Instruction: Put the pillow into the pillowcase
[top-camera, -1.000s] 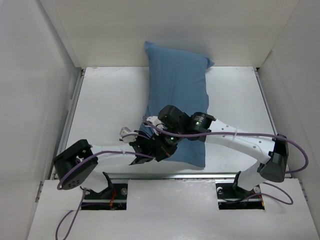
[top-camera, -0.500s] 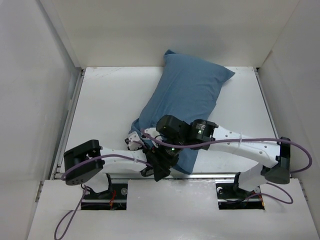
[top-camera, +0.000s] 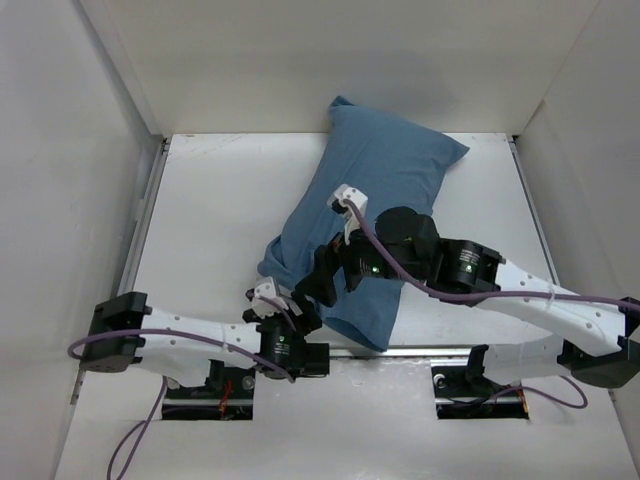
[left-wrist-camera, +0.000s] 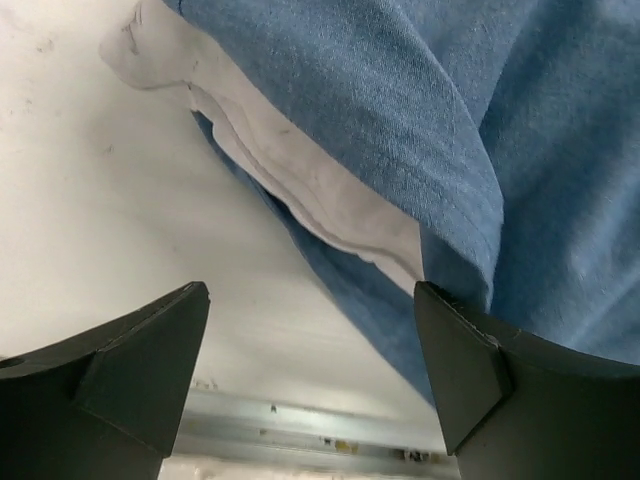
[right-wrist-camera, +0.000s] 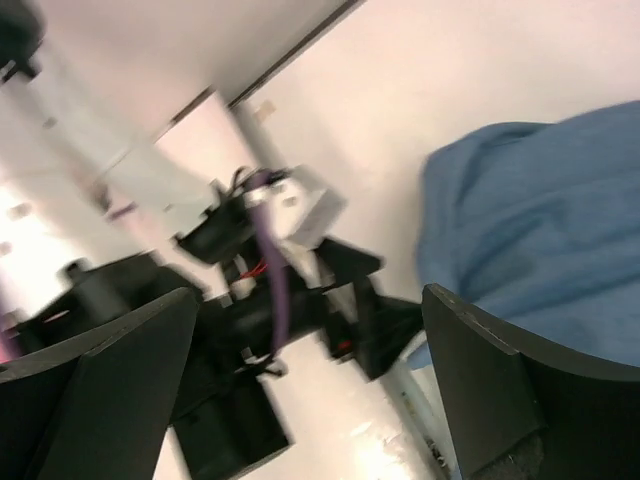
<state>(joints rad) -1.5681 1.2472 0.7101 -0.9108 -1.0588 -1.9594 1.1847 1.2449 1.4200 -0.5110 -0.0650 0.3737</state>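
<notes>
My left fingers (left-wrist-camera: 135, 370) are spread wide with nothing between them, hanging just over the table (left-wrist-camera: 90, 200) at the open end of the pillowcase (left-wrist-camera: 400, 120). Between them, in the middle of the left wrist frame, a white strip of the pillow (left-wrist-camera: 310, 195) peeks out from the blue hem. My right fingers (right-wrist-camera: 110, 380) are also parted and empty. That view is blurred, with blue cloth filling its right side.

From above, the pillowcase (top-camera: 385, 190) lies plump and slanted, from the upper middle of the frame down to the lower middle by both wrists. I judge that the pillow is almost fully inside, with only that edge showing at the mouth.

The case looks thin, limp and wrinkly, so it should bunch and slide rather than hold a shape. The pillow is light and squashy and will give under a push. I would pinch the blue hem just beside the white strip and draw it over, not grab the bulging middle.
</notes>
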